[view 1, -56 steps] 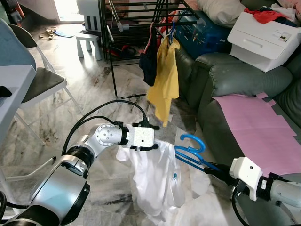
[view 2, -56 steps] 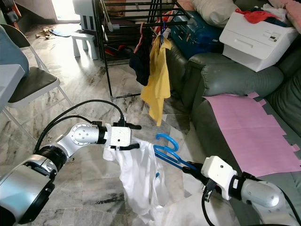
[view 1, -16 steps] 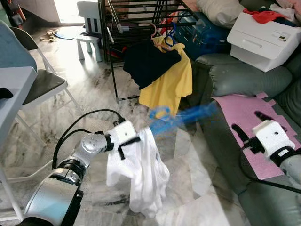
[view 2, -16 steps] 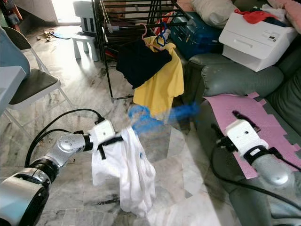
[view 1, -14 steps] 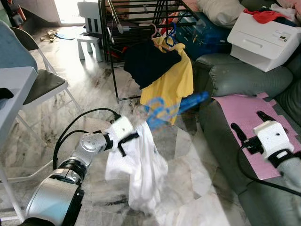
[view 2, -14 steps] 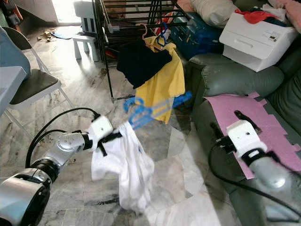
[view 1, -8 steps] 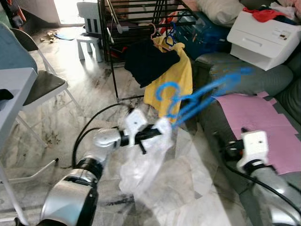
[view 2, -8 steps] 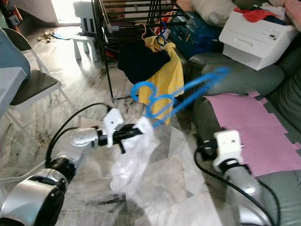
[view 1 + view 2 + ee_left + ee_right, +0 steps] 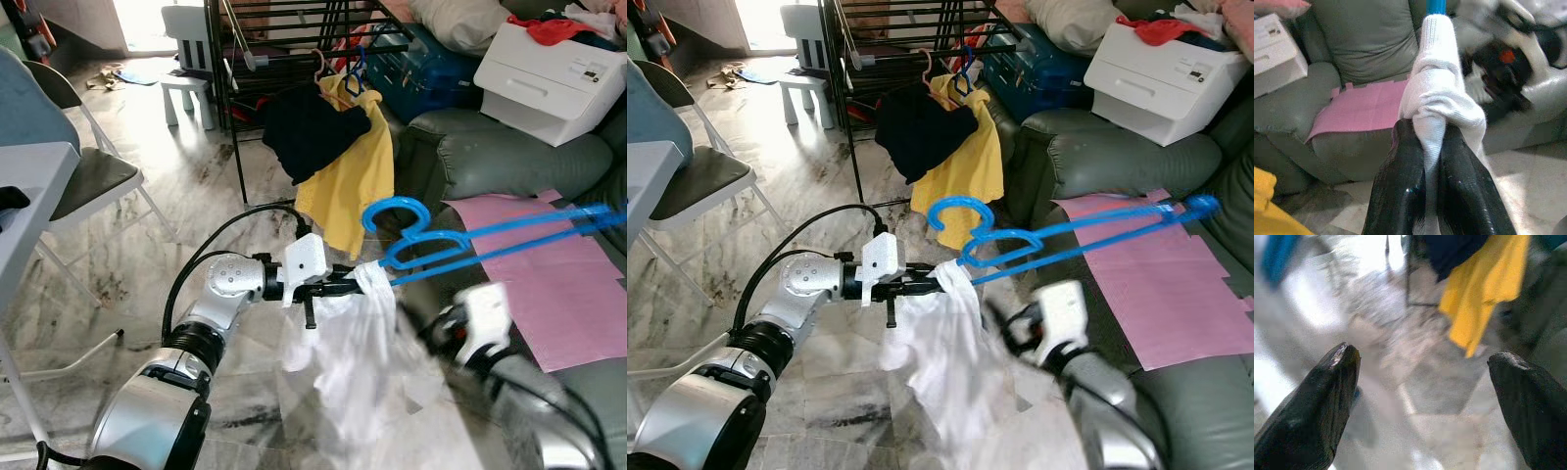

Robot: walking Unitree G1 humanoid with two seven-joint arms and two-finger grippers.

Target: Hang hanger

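- Left eye view: the left gripper [image 9: 345, 285] was extended forward at mid-height, jaws clamped on a bunched fold of the white garment [image 9: 358, 362]. The rest of the cloth hung down toward the marble floor [image 9: 196, 196].
- The blue hanger [image 9: 460, 245] was seen tilted, hook end up near the pinch point, long arm reaching out over the pink sheet [image 9: 549, 284] on the grey sofa [image 9: 490, 162]. It appeared threaded into the garment at the grip; held through the cloth, by judgement, by the left jaws.
- The right gripper [image 9: 446, 323] was blurred, low beside the sofa, apart from the hanger.
- Right eye view: the drying rack [image 9: 901, 39] stood well beyond, with a dark garment [image 9: 921, 127] and yellow shirt [image 9: 965, 157] already hung. The hanger was not yet on the rack; the load was likely held high to keep the cloth off the floor on the way there.
- Left wrist view: both black fingers [image 9: 1400, 186] were shut tight, with white knit squeezed between them and the blue hanger stem emerging above the cloth.
- Right wrist view: the jaws were spread wide and held nothing; floor and the yellow shirt were seen between them, blurred.
- Risk, as judged: the hanger could slip out of the collar, since it was gripped only through the cloth.
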